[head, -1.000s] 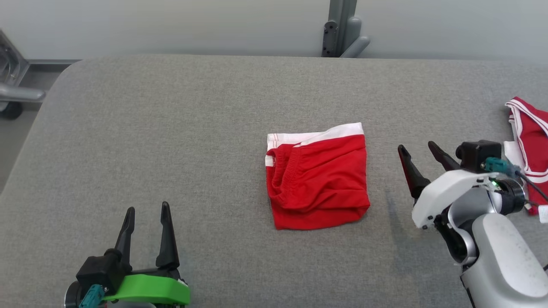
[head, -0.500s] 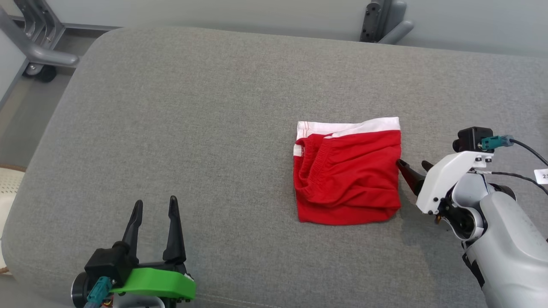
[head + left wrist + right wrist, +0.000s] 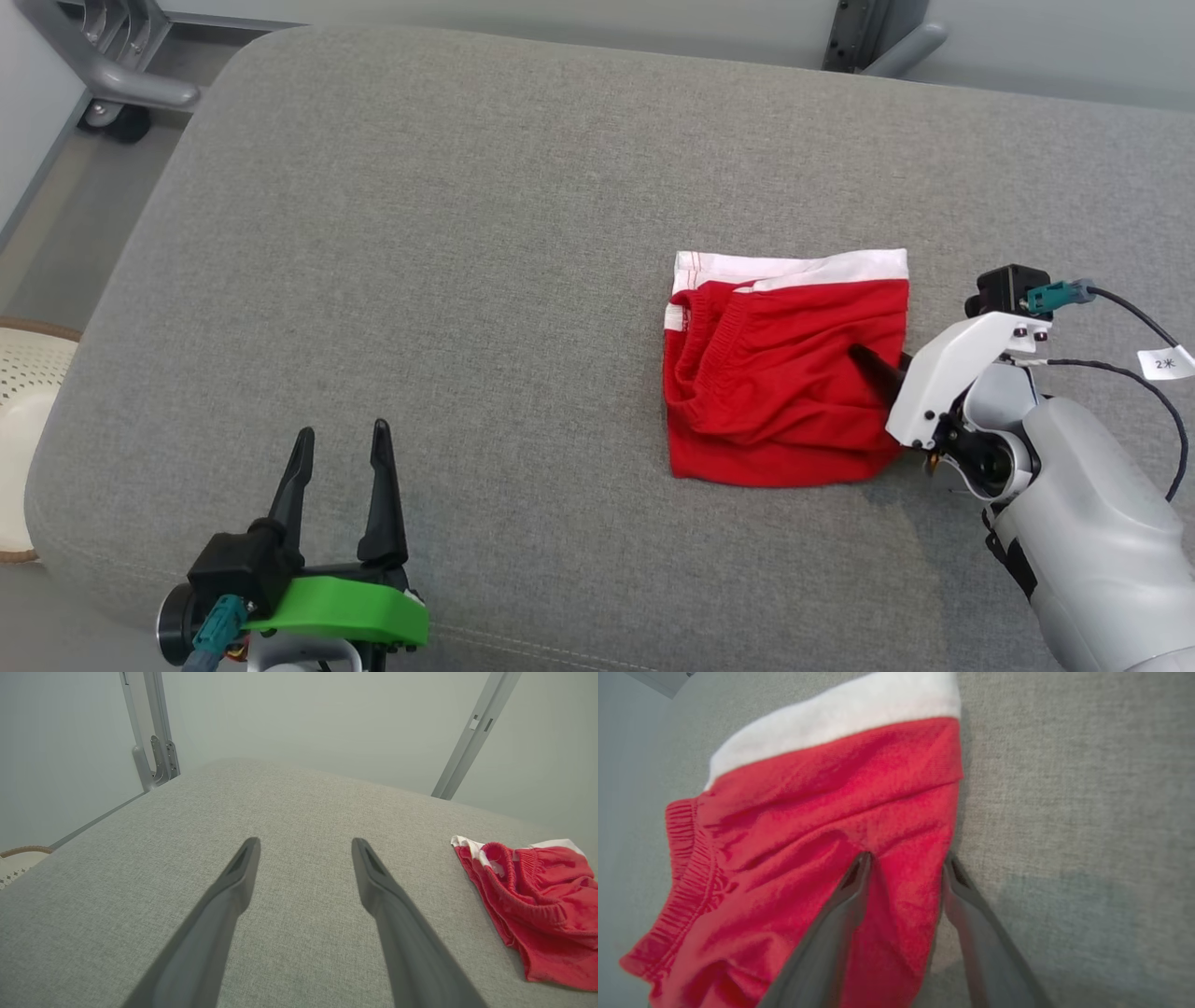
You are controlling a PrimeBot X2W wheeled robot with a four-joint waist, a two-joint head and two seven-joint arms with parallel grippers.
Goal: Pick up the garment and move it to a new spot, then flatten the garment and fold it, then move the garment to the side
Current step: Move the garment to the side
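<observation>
The garment (image 3: 775,392) is a pair of red shorts with a white band, folded into a rough square on the grey table (image 3: 467,233), right of centre. My right gripper (image 3: 878,359) sits at its right edge. In the right wrist view the garment (image 3: 808,812) lies under my right gripper (image 3: 908,863): one finger rests on the red cloth, the other stands just off the edge on the table. The jaws are apart with the cloth's edge between them. My left gripper (image 3: 342,431) hovers open near the front left, nothing in it. The left wrist view shows my left gripper (image 3: 304,842) and the garment (image 3: 537,905) far right.
The table's rounded left corner and front edge are near my left arm. A metal frame on a wheel (image 3: 121,93) stands off the back left corner. A pale woven basket (image 3: 23,392) is on the floor at the left. A grey post (image 3: 878,37) rises behind the table.
The head view has swung, shifting the whole picture. My right gripper has moved left from bare table onto the garment's right edge, and its jaws have narrowed a little. The left gripper holds still.
</observation>
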